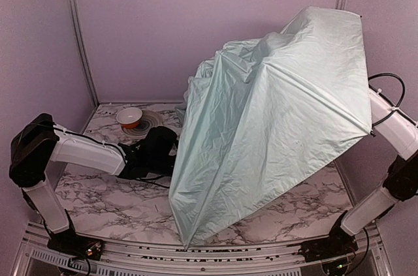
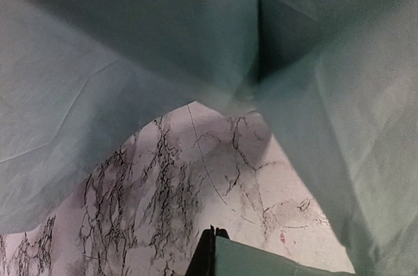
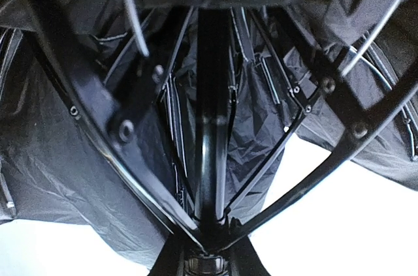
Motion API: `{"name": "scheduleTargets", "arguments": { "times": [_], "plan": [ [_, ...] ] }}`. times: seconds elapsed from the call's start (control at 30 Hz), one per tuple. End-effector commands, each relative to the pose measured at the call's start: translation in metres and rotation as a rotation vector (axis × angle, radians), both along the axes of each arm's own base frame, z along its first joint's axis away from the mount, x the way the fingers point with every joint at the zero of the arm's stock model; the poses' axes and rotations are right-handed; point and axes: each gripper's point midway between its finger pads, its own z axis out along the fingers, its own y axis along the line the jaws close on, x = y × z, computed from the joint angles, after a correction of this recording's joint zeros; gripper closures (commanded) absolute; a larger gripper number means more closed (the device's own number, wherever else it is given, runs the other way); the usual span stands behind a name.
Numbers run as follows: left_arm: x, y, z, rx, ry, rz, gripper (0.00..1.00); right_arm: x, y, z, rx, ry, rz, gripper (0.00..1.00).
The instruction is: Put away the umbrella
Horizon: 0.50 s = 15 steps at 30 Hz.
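Note:
The umbrella is partly open, and its pale mint canopy spreads over the middle and right of the table, with one tip at the front edge. My left gripper is at the canopy's left edge. In the left wrist view its fingers are pressed together, with a fold of canopy fabric coming out from between them. My right gripper is hidden behind the canopy in the top view. In the right wrist view, under the canopy, it is closed round the black shaft where the ribs meet.
A small orange and white bowl sits on a round grey plate at the back left. The marble tabletop shows to the left and front. Purple walls enclose the back and sides. The right arm rises along the right wall.

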Motion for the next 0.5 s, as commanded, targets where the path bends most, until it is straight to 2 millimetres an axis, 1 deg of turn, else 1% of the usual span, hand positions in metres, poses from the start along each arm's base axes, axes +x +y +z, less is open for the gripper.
{"name": "scheduleTargets", "arguments": {
  "times": [0.0, 0.03, 0.1, 0.17, 0.2, 0.27, 0.3, 0.37, 0.4, 0.47],
  "plan": [
    [0.002, -0.002, 0.000, -0.010, 0.010, 0.007, 1.00, 0.018, 0.002, 0.048, 0.131, -0.127, -0.102, 1.00],
    [0.000, -0.002, 0.001, -0.015, 0.020, -0.001, 1.00, 0.023, 0.000, 0.045, 0.120, -0.137, -0.128, 1.00],
    [-0.006, 0.000, 0.005, -0.025, 0.036, -0.013, 0.99, 0.020, 0.002, 0.043, 0.128, -0.149, -0.100, 1.00],
    [-0.009, 0.004, 0.015, -0.041, 0.042, -0.009, 0.84, 0.008, 0.007, 0.041, 0.155, -0.156, -0.027, 1.00],
    [-0.012, 0.007, 0.026, -0.057, 0.030, -0.006, 0.70, 0.002, 0.009, 0.040, 0.164, -0.165, 0.008, 1.00],
    [-0.016, 0.015, 0.043, -0.075, -0.008, -0.006, 0.51, -0.007, 0.006, 0.039, 0.176, -0.202, 0.056, 1.00],
    [-0.018, 0.021, 0.048, -0.068, -0.027, -0.003, 0.44, -0.012, 0.003, 0.041, 0.187, -0.227, 0.087, 1.00],
    [-0.022, 0.032, 0.061, -0.052, -0.072, -0.005, 0.32, -0.023, -0.003, 0.048, 0.227, -0.259, 0.146, 1.00],
    [-0.025, 0.038, 0.064, -0.028, -0.083, -0.015, 0.27, -0.027, -0.008, 0.056, 0.256, -0.279, 0.168, 1.00],
    [-0.035, 0.051, 0.061, 0.051, -0.093, -0.053, 0.20, -0.033, -0.024, 0.073, 0.322, -0.321, 0.199, 1.00]
  ]
}}
